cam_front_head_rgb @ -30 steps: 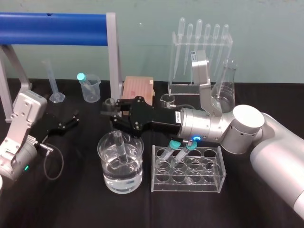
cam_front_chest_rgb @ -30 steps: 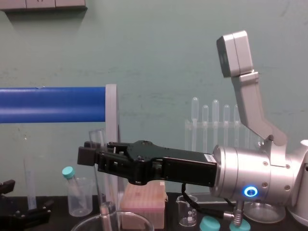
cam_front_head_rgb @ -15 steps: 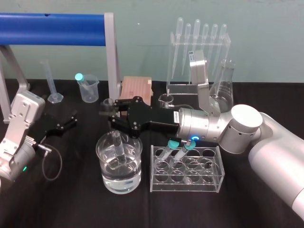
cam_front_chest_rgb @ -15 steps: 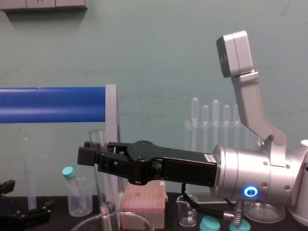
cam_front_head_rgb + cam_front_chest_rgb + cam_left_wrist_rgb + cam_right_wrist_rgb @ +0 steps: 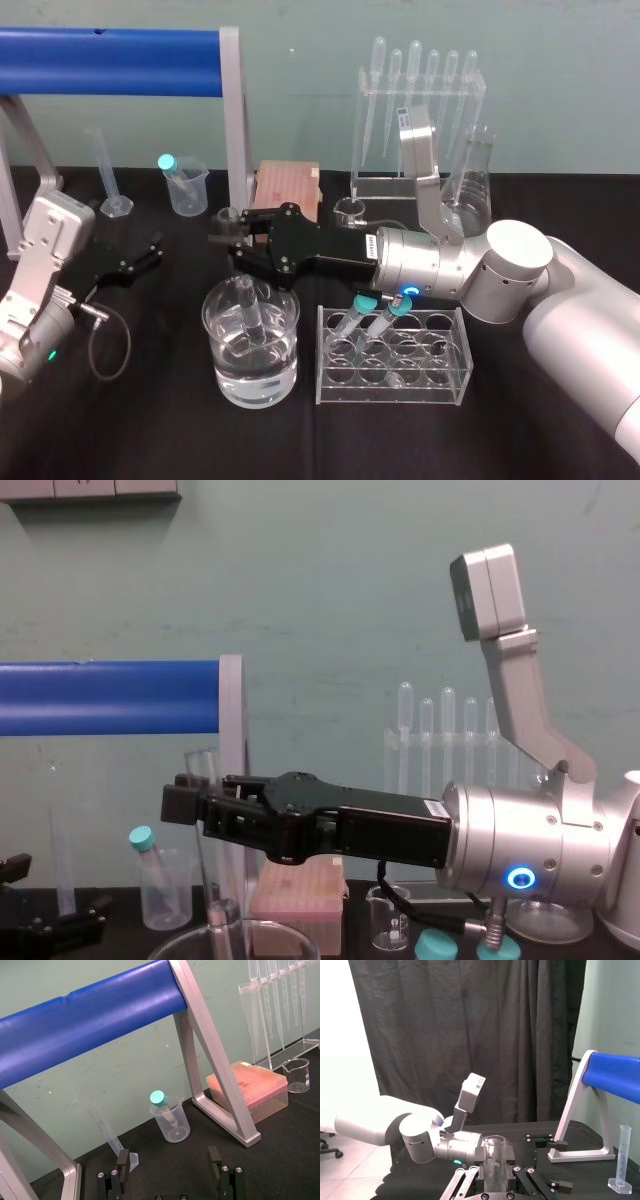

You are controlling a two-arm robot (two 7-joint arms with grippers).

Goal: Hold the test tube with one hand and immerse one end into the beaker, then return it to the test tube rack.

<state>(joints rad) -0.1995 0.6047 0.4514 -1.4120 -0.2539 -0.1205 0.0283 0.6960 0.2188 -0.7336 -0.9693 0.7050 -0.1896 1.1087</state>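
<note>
A black surface carries laboratory glassware, with a thick blue horizontal bar on a grey metal frame standing over its far left part.

The very wide, clear glass beaker with a thin round rim stands at the front centre, about half full of clear liquid. In the chest view its rim curves along the lower edge. Just beside it, on the robot's right, sits a clear acrylic test tube rack with rows of round holes. Two teal-capped tubes lean in its near-left holes.

The long, clear, uncapped glass test tube stands nearly upright inside the beaker, tilted slightly. Its lower end reaches down to the liquid line, but it cannot be told whether the tip is under the surface. Its plain open rim rises above the claw.

The silver and white right arm reaches across from the robot's right, its forearm level above the rack. Its black right claw hangs above the beaker's far rim and grips the tube's upper part. In the right wrist view the claw's fingers press in on both sides of the tube.

The grey left arm rests low at the surface's left edge, well apart from the beaker. Its black left claw is spread wide with nothing between its fingers.
</note>
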